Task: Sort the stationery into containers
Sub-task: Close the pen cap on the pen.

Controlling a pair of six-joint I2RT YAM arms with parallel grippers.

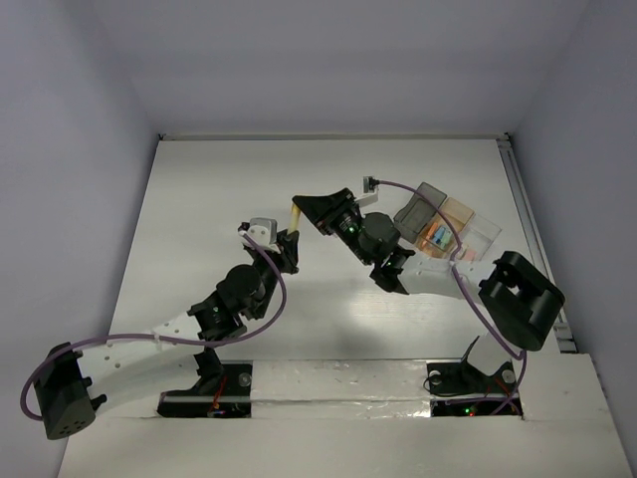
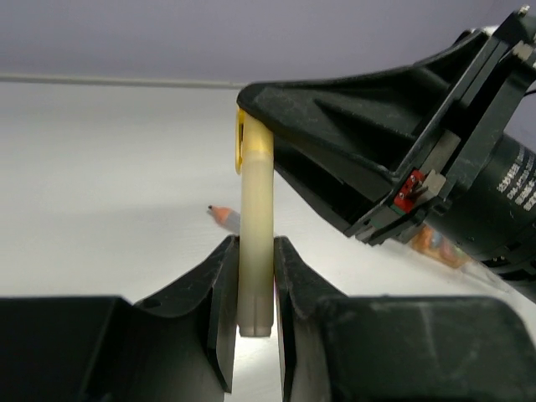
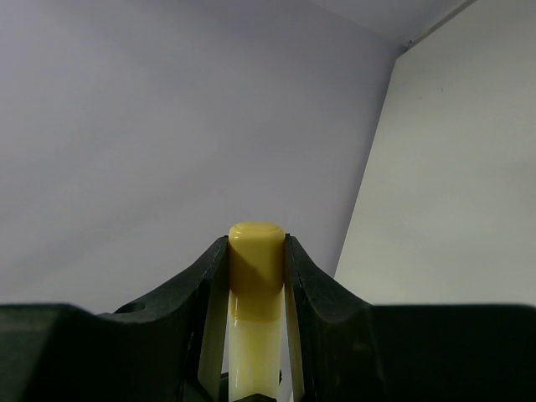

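A marker [image 1: 295, 215] with a cream barrel and yellow cap hangs above the table's middle, held from both ends. My left gripper [image 1: 289, 237] is shut on the barrel's tail [image 2: 255, 276]. My right gripper [image 1: 302, 205] is shut on the yellow cap [image 3: 255, 251], jaws tight against both sides. In the left wrist view the right gripper's black fingers [image 2: 335, 126] cover the cap end. The containers [image 1: 448, 221] stand joined at the right: one smoky dark [image 1: 426, 199], one tan [image 1: 459, 211], one clear [image 1: 485, 232]. Small pink and blue pieces [image 1: 438, 237] lie in a near bin.
A pencil [image 2: 224, 216] lies on the white table beyond the marker. The right arm's body [image 1: 383, 244] stands between the marker and the containers. A purple cable [image 1: 468, 289] loops along the right arm. White walls [image 1: 328, 60] close in the table.
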